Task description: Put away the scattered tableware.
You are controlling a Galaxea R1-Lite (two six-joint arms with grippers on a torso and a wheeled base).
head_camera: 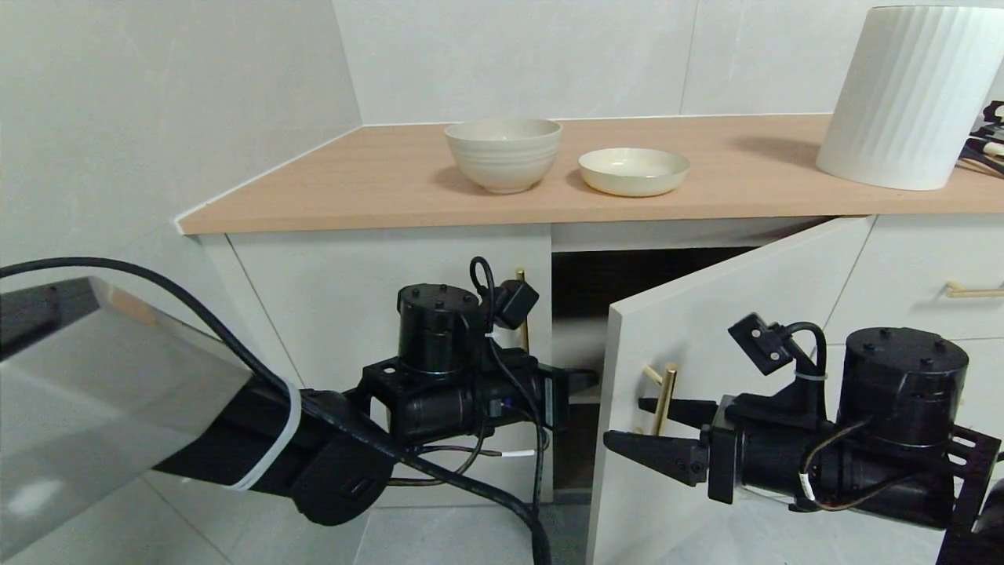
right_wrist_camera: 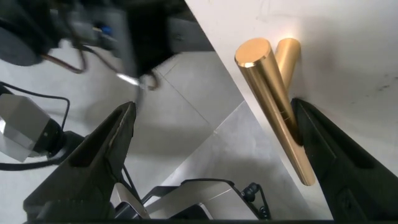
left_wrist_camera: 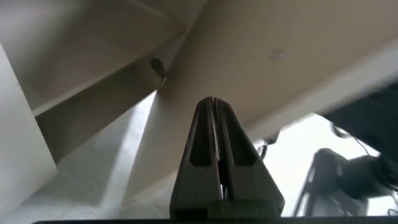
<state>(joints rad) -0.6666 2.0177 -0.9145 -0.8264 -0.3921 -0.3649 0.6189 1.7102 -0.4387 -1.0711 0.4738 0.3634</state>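
Nearest, the right gripper (head_camera: 627, 422) is matte black with tapered, wedge-shaped fingers (head_camera: 667, 455). It sits level against the front of the open cabinet door (head_camera: 729, 314). Its fingers are spread wide on either side of the door's handle (head_camera: 665, 396), a polished brass cylinder standing upright on a short post. In the right wrist view the handle (right_wrist_camera: 273, 106) lies between the two fingers (right_wrist_camera: 106, 155), just beside one and well apart from the other. Whether it touches the nearer one cannot be told.

The left gripper (head_camera: 584, 379) is held level too, just off the door's free edge. Its forearm is horizontal and cabled, and its tip points into the dark cabinet opening. In the left wrist view its fingers (left_wrist_camera: 199, 143) are pressed flat together with nothing between them.

The door is smooth, flat and white, and it is swung partly outward. Above and behind it runs a pale wood-grain worktop (head_camera: 353, 188). On this, back from the door's top edge, stand a deep cream bowl (head_camera: 503, 154) with ridged sides and a shallow cream dish (head_camera: 634, 170). The two are near each other but apart. Farther along from the door's hinge side stands a tall white ribbed container (head_camera: 910, 94).
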